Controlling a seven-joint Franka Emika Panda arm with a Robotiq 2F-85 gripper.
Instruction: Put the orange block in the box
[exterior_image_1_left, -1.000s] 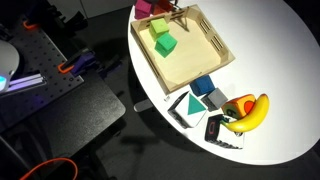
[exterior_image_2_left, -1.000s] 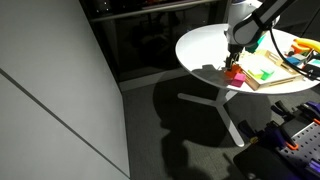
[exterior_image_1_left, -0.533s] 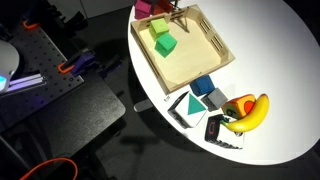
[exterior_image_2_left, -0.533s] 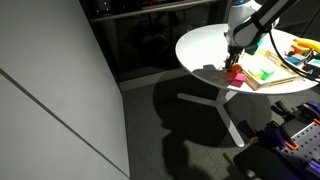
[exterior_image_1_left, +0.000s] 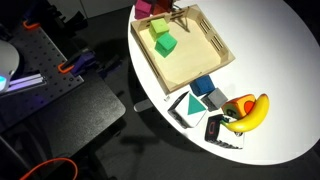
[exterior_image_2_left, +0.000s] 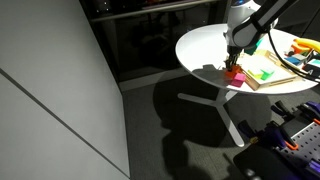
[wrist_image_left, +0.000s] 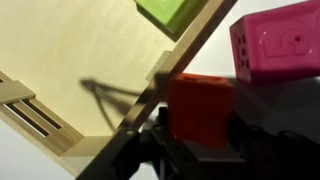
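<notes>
Pincer moved down a bit vs 1 s ago: now closing on orange block (wrist_image_left: 200, 108), just beside the rim of the box (wrist_image_left: 190, 45), w/ pink block (wrist_image_left: 275, 40) to its right. Green cube (wrist_image_left: 175, 12) lies inside box on white bench (exterior_image_1_left: 270, 40).

Looks like a robotics lab: black perforated breadboard (exterior_image_1_left: 55, 110) at left of frame, orange clamp (exterior_image_1_left: 68, 68) above it, orange cable (exterior_image_1_left: 42, 166) lower left, round white table (exterior_image_1_left: 275, 55) upper right.

orange block (wrist_image_left: 200, 108): orange-red
box (wrist_image_left: 80, 50): pale, light wood
green cube (exterior_image_1_left: 164, 44): bright green
pink block (wrist_image_left: 275, 45): magenta
banana (exterior_image_1_left: 258, 110): yellow
table (exterior_image_1_left: 270, 50): white
</notes>
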